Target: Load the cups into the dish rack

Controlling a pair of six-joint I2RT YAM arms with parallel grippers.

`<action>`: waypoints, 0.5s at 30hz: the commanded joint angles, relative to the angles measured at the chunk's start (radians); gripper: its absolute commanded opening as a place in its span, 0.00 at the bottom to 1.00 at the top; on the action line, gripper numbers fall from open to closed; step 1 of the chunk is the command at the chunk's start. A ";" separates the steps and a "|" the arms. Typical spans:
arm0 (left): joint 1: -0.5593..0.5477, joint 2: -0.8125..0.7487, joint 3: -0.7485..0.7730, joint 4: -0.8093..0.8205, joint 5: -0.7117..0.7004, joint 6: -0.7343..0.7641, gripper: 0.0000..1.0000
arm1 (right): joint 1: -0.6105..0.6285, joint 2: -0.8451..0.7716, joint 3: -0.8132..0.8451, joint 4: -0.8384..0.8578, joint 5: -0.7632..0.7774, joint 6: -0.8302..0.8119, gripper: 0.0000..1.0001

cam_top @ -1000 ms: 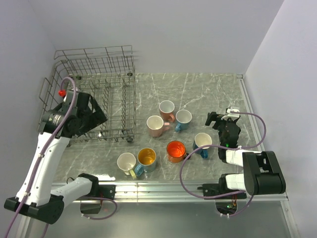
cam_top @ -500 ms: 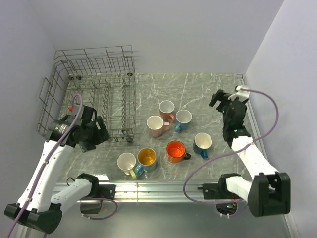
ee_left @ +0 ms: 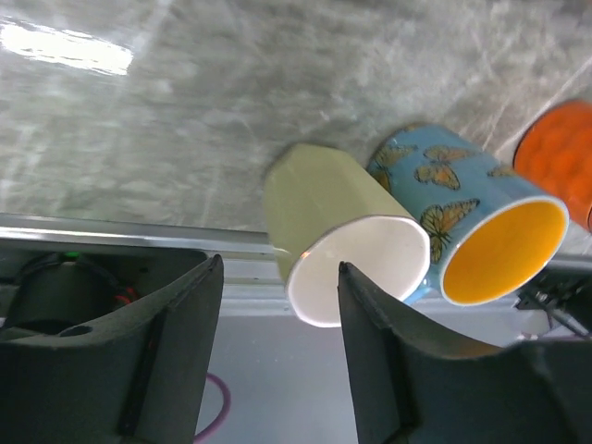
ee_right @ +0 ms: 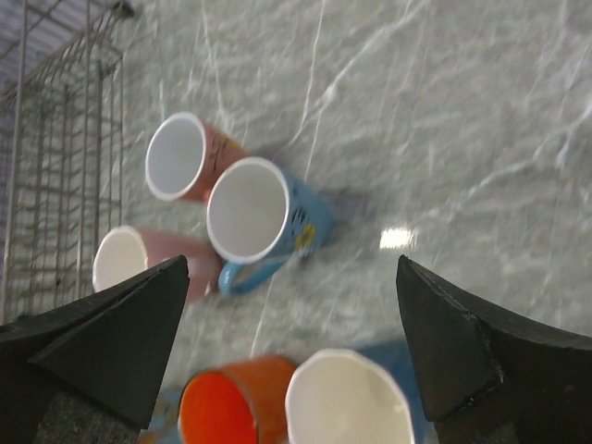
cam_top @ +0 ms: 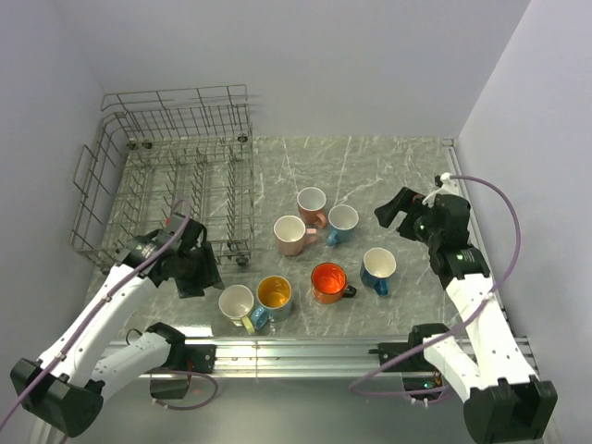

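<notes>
Cups, seven upright on the table mid-frame, outside the dish rack at upper left, left gripper parted, empty, beside the pale yellow cup, right gripper spread wide, empty.

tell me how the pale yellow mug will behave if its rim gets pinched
The pale yellow mug looks like glazed ceramic, so probably stiff, slippery and chippable. Upright on a flat base, it should slide rather than roll. The butterfly mug close beside it would likely get nudged.

Overhead view, 2 wrist close-ups, cups shared
</notes>
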 commanded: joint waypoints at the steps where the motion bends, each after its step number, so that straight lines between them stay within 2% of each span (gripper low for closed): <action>1: -0.076 -0.008 -0.025 0.088 -0.007 -0.077 0.57 | 0.001 -0.074 0.020 -0.100 -0.065 -0.011 1.00; 8: -0.292 0.064 -0.057 0.125 -0.097 -0.238 0.55 | 0.002 -0.100 0.029 -0.144 -0.085 -0.052 1.00; 15: -0.374 0.147 -0.044 0.049 -0.232 -0.307 0.43 | 0.001 -0.077 0.046 -0.146 -0.114 -0.048 1.00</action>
